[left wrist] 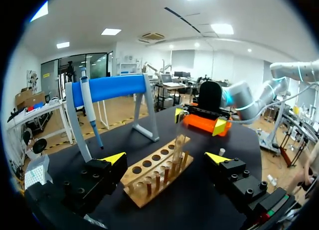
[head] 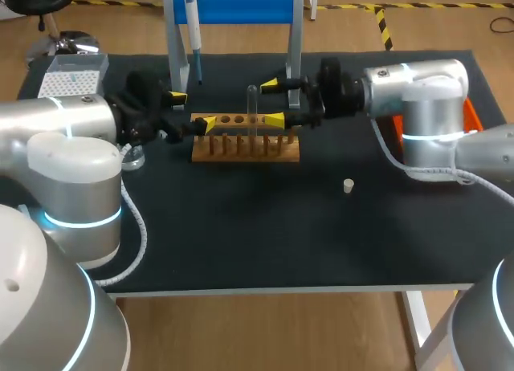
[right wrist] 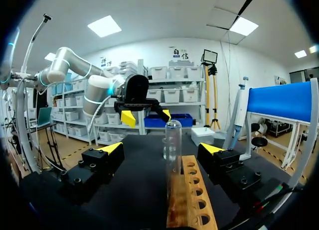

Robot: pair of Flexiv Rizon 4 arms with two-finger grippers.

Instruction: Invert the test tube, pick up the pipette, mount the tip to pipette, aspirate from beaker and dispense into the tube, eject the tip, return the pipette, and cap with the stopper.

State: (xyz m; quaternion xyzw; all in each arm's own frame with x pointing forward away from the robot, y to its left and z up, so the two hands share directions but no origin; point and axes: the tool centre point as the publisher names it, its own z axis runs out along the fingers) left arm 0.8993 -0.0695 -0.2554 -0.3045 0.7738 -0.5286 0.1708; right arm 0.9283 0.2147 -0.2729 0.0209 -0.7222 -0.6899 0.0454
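Observation:
A clear test tube (head: 252, 106) stands upright in the wooden rack (head: 245, 148), its rounded end up in the right wrist view. My right gripper (head: 272, 102) is open just right of the tube. There the tube (right wrist: 172, 140) is ahead of my right gripper (right wrist: 161, 148), touching neither finger. My left gripper (head: 192, 109) is open at the rack's left end. In its own view my left gripper (left wrist: 165, 158) straddles the rack (left wrist: 154, 172), with the tube (left wrist: 179, 145) further ahead. The pipette (head: 195, 34) hangs on the blue stand (head: 241, 6). A small stopper (head: 348, 185) lies right of the rack.
A white tip box (head: 72, 74) sits at the back left corner. A glass beaker (head: 132, 156) is partly hidden beside my left arm. An orange object (head: 474, 118) lies behind my right arm. Open black tabletop (head: 265, 226) stretches in front of the rack.

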